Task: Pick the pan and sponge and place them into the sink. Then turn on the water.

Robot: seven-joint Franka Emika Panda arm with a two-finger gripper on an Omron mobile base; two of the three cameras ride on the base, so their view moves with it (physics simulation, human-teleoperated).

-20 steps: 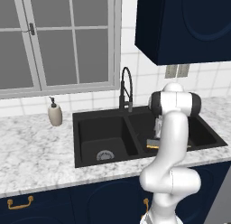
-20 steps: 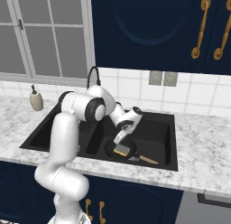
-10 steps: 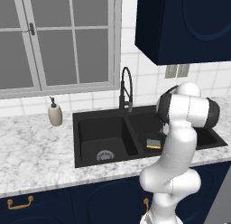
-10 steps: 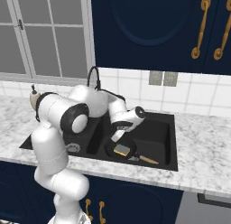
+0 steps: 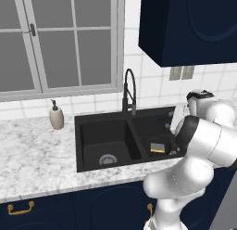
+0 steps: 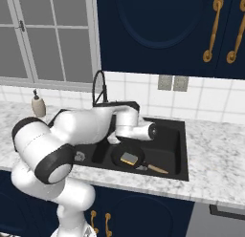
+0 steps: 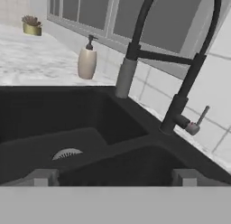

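Pan (image 6: 128, 157) and sponge (image 6: 128, 158) already in sink (image 6: 177, 157). Hand (image 7: 115, 177) spread, empty. Next: faucet lever (image 7: 200, 118), stiff, slim; push sideways near tip.

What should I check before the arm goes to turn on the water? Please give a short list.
1. Pan in the sink: ok, in the right basin.
2. Sponge in the sink: ok, lying on the pan.
3. Gripper empty and open: ok.
4. Faucet lever in the hand view: ok, ahead to the right.
5. Water running: not ok, no stream yet.
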